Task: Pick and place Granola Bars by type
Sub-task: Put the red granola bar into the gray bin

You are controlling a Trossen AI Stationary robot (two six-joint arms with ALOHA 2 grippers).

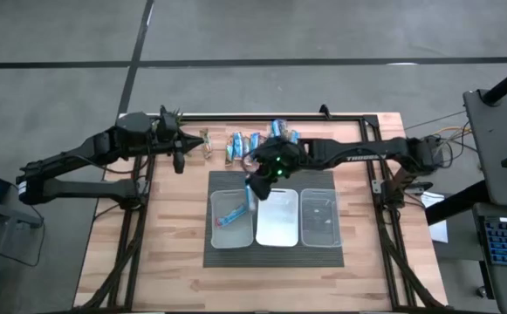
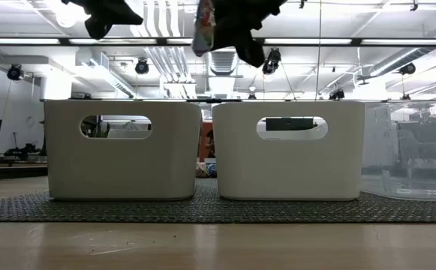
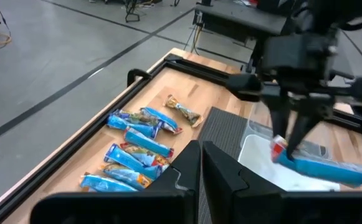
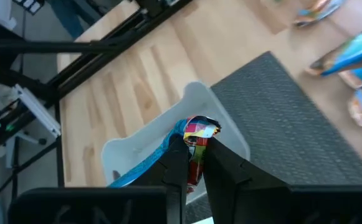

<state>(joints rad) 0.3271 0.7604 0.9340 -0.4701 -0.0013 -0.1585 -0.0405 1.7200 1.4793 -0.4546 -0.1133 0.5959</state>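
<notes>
Wooden tabletop, a dark mat at its middle carrying three bins. The right gripper (image 4: pixel 193 163) is clamped on a blue-and-red granola bar (image 4: pixel 196 140), hanging above the left bin (image 1: pixel 232 218), where a blue bar (image 1: pixel 231 215) already lies. A clean drop likely means centring over that bin, away from its shared wall with the middle bin (image 1: pixel 277 218), lowering, then letting go. The remaining bars (image 3: pixel 134 149) lie at the table's far edge, near the left gripper (image 1: pixel 180 160), whose fingers look nearly closed on nothing.

Three bins (image 1: pixel 277 218) sat in a row on the worktop (image 1: pixel 166 244). One bar (image 1: pixel 231 215) lay in a bin, another (image 4: pixel 196 149) hung pinched in the right tool (image 4: pixel 193 163). Roughly ten more (image 3: pixel 137 152) lay loose (overlapping, so uncertain).
</notes>
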